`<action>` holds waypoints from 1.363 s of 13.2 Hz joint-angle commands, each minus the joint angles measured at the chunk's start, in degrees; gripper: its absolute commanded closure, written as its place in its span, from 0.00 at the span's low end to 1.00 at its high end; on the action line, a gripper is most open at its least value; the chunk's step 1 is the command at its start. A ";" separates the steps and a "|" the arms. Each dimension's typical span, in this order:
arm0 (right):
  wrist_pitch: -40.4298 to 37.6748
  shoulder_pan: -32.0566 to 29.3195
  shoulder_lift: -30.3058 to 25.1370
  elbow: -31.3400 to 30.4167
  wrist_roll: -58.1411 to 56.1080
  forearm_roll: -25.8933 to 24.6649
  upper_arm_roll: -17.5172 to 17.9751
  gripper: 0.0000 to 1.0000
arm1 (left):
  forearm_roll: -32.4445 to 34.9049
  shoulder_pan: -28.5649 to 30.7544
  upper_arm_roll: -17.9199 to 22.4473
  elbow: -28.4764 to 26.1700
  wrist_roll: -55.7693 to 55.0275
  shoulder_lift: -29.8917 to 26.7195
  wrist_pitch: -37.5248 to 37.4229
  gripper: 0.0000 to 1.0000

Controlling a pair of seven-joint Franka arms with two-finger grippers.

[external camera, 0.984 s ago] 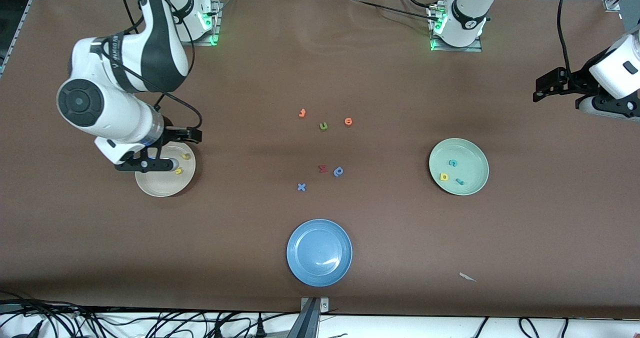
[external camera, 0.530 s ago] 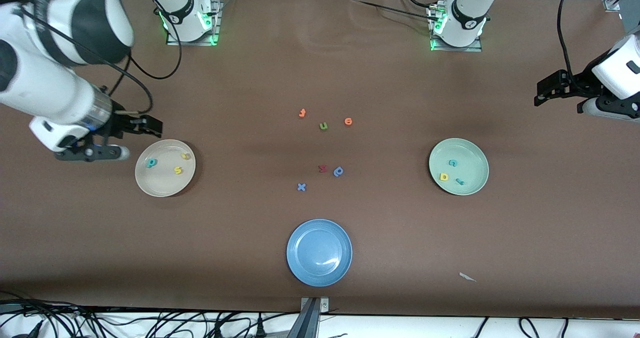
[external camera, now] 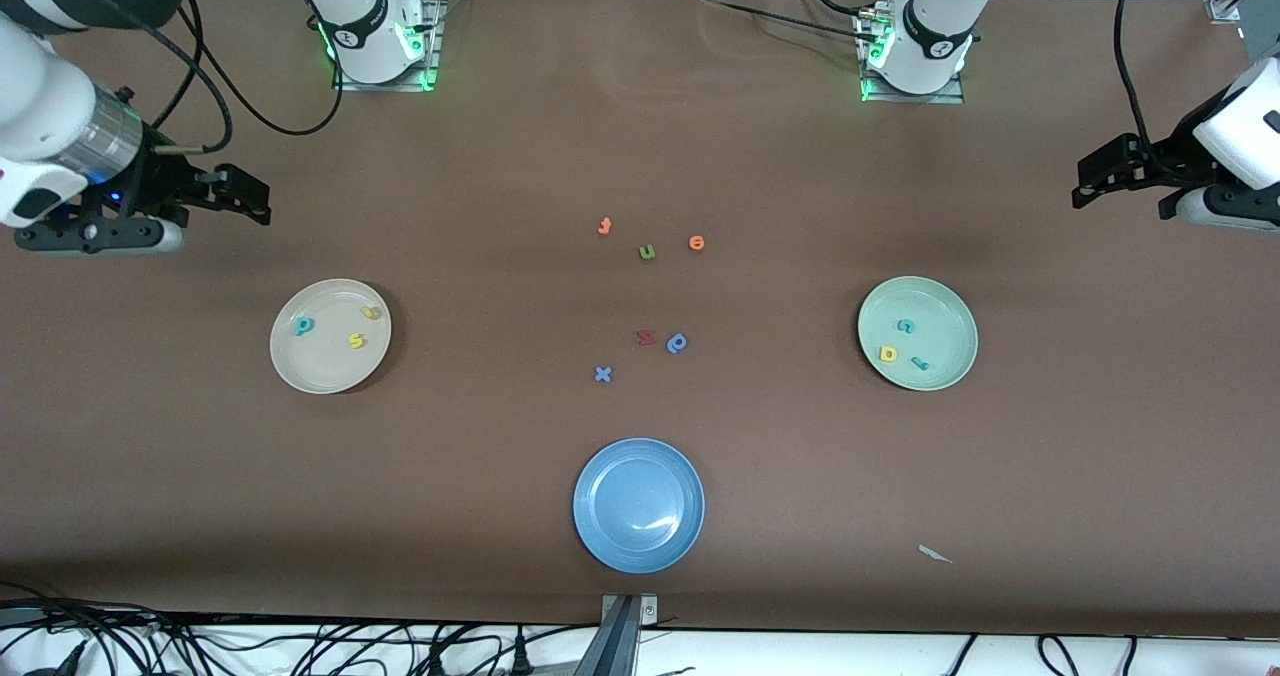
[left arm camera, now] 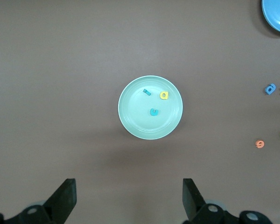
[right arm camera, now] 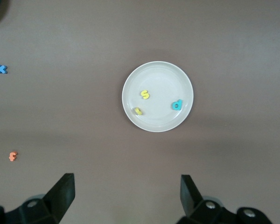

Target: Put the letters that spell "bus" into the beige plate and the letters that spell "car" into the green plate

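The beige plate (external camera: 320, 366) holds a teal b (external camera: 303, 326), a yellow s (external camera: 356, 341) and a yellow u (external camera: 371, 312). In the green plate (external camera: 945, 316) lie a teal c (external camera: 905, 326), a yellow a (external camera: 888, 354) and a teal r (external camera: 919, 363). My right gripper (external camera: 248, 196) hangs open and empty over bare table at the right arm's end, apart from the beige plate (right arm camera: 158, 77). My left gripper (external camera: 1095, 181) waits open and empty at the left arm's end, high above the table, with the green plate (left arm camera: 140, 123) in its wrist view.
A blue plate (external camera: 638, 505) sits near the front edge. Mid-table lie an orange t (external camera: 604, 226), green u (external camera: 647, 251), orange e (external camera: 696, 243), red letter (external camera: 646, 337), blue stem-and-bowl letter (external camera: 677, 343) and blue x (external camera: 602, 374). A paper scrap (external camera: 935, 554) lies toward the left arm's end.
My right gripper has drawn back from over the beige plate toward the right arm's end of the table, uncovering the teal b in the plate. The left arm has hardly moved.
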 commanded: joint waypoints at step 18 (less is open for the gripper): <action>2.03 -4.60 -3.99 -1.90 -3.02 -0.33 1.74 0.00 | -0.58 0.01 0.15 -0.17 -0.65 -0.62 -0.30 0.00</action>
